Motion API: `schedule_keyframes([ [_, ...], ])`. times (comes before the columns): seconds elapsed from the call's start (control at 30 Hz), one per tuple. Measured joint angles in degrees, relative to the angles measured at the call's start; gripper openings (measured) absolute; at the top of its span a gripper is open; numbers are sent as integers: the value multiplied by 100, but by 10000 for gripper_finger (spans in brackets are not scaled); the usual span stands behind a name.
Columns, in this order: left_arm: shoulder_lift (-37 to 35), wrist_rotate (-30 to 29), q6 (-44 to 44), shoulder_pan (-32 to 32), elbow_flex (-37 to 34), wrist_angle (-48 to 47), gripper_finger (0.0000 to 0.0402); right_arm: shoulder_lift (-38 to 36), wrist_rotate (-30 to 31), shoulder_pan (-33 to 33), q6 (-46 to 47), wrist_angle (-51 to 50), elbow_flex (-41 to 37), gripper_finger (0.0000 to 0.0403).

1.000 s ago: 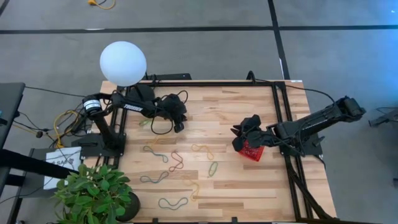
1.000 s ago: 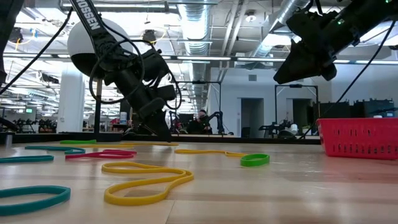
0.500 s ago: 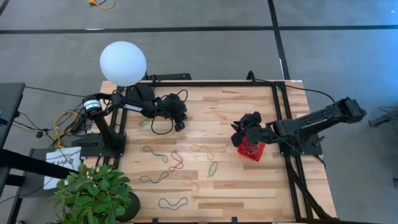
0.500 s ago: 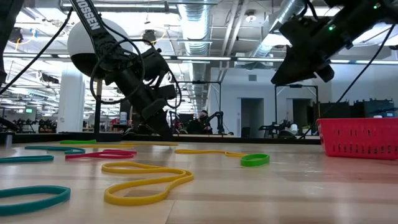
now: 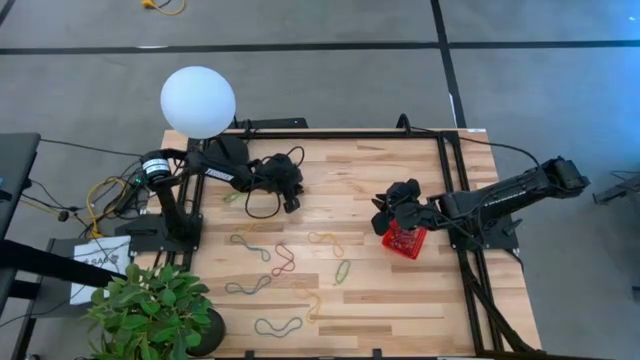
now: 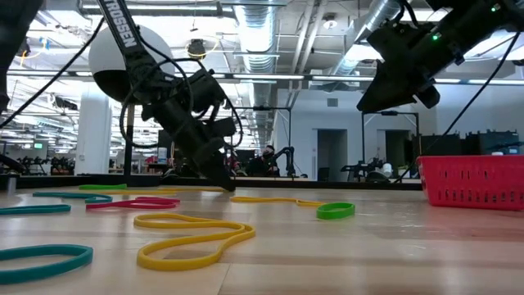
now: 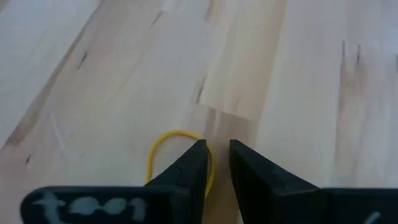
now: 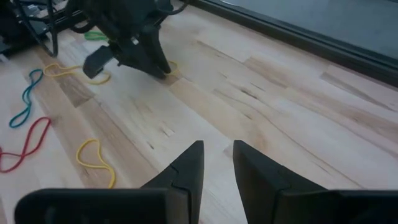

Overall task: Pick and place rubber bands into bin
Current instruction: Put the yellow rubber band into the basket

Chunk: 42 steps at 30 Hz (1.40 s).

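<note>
Several rubber bands lie flat on the wooden table: a yellow one (image 5: 325, 240), a green one (image 5: 342, 270), a red one (image 5: 283, 262) and a teal one (image 5: 248, 287), among others. The red bin (image 5: 405, 241) stands at the right. My left gripper (image 5: 291, 203) slants down at the far left of the table, open by a narrow gap. Its fingertips (image 7: 199, 152) stand right at the end of a yellow rubber band (image 7: 163, 140). My right gripper (image 5: 383, 218) hangs in the air beside the bin's far left corner, narrowly open, with nothing between its fingers (image 8: 189, 162). My left gripper comes slanting down at the curved end of the yellow rubber band (image 7: 186, 134), which lies flat on the table and runs under one fingertip in the wrist view. Whether that fingertip touches the band, I cannot tell.
A lamp with a white globe (image 5: 198, 101) stands at the table's far left corner, and a potted plant (image 5: 150, 310) at the near left. Loose black cable (image 5: 262, 205) loops beside my left gripper. Black frame rails (image 5: 450, 180) run along the right side.
</note>
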Motion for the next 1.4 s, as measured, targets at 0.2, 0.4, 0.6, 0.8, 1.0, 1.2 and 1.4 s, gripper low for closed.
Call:
schedule_keyframes([
  [0.2, 142, -130, -165, 37, 35, 35, 64, 0, -8, 17, 1, -24, 0, 82],
  [0.4, 151, -211, -356, 42, 35, 18, 27, 0, -31, 17, 4, -44, 0, 82],
  [0.6, 166, 113, -858, 42, 23, 321, 2, 0, -30, 6, 1, -44, 0, 82],
  [0.8, 211, 1133, -1353, -239, 297, 812, 0, 0, -26, 0, 206, -39, 0, 82],
  [1.0, 196, 1659, -1260, -836, 1182, 769, 0, 0, 2, 0, 501, -37, 0, 82],
  [1.2, 191, 1679, -664, -1462, 2244, 31, 0, 111, 171, -84, -136, 2, -2, 82],
  [1.4, 187, 931, -358, -1848, 2963, -556, 0, 98, -300, -338, -223, 13, 0, 82],
])
